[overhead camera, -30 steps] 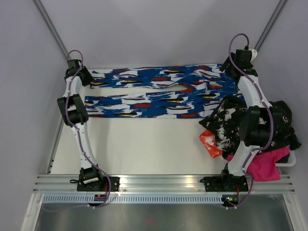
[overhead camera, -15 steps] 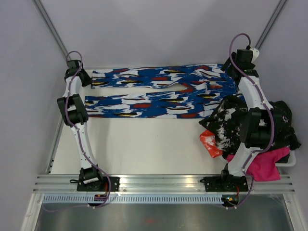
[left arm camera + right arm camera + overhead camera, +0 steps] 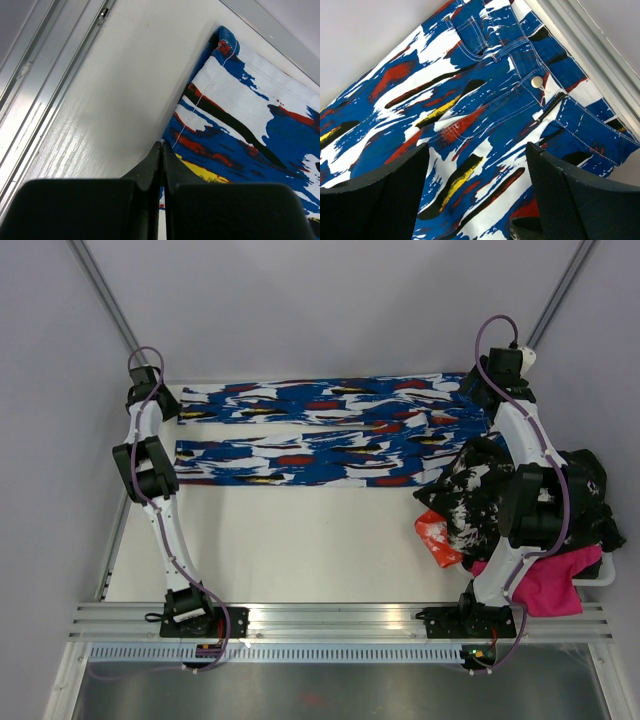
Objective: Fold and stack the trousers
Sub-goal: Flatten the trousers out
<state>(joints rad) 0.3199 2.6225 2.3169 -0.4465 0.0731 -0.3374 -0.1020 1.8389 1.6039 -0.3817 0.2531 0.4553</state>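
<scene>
Two legs flat, trousers (image 3: 300, 455) blue, splashed white/red/black/yellow | left tool (image 3: 162, 146) pinching cuff | right tool (image 3: 477, 150) wide

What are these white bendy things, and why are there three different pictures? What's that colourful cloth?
They are two robot arms bolted to a table. One picture looks down from above. The other two come from little cameras on each wrist. The colourful cloth is a pair of trousers, spread flat with the legs pointing left. The left hand is pinched shut on the middle of one leg's end. The right hand is open above the waistband button, holding nothing. A heap of other clothes sits on the right.
</scene>
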